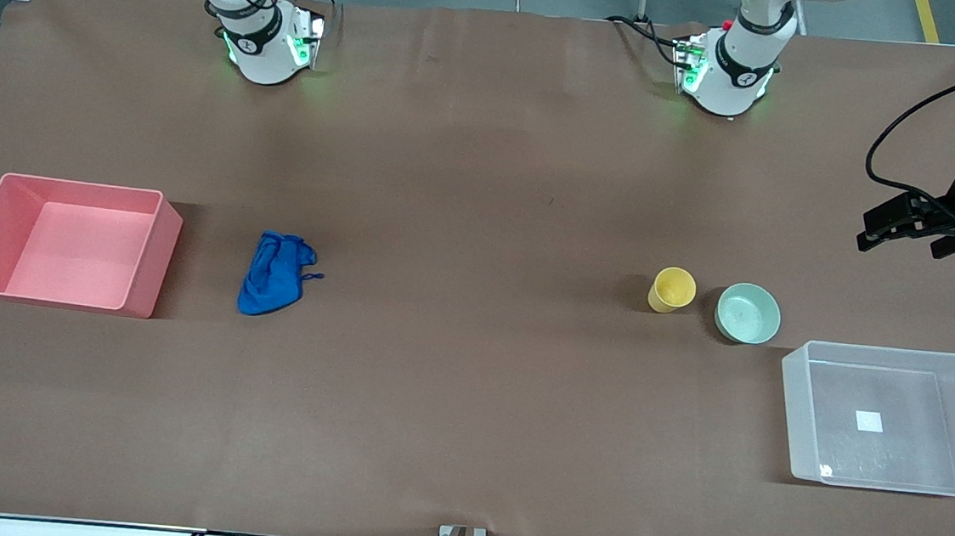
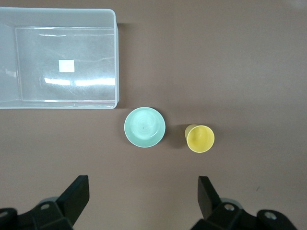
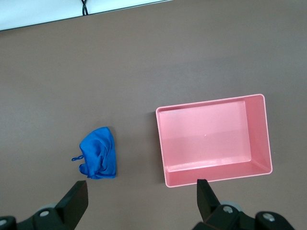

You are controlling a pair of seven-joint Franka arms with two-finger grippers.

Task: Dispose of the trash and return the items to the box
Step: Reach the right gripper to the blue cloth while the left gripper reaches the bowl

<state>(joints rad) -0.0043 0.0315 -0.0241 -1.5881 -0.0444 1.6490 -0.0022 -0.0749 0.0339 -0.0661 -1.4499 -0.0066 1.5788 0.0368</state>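
Note:
The trash, a bright blue cloth wad [image 1: 276, 274] [image 3: 98, 153], lies on the table beside the pink bin [image 1: 150, 255] [image 3: 163, 148]. Toward the left arm's end, the yellow cup [image 1: 673, 289] [image 2: 200, 138] stands upright beside the mint-green bowl [image 1: 747, 313] [image 2: 145, 127]. The clear box [image 1: 792, 386] [image 2: 116, 57] sits next to the bowl, nearer the front camera, with only a white label on its base. My left gripper [image 2: 143, 178] hangs open high over bare table by the cup and bowl. My right gripper [image 3: 142, 182] hangs open high over bare table between the wad and the pink bin.
Both arm bases [image 1: 265, 38] [image 1: 728, 66] stand along the table's edge farthest from the front camera. The pink bin holds nothing. A broad stretch of brown table [image 1: 475, 302] separates the blue wad from the cup.

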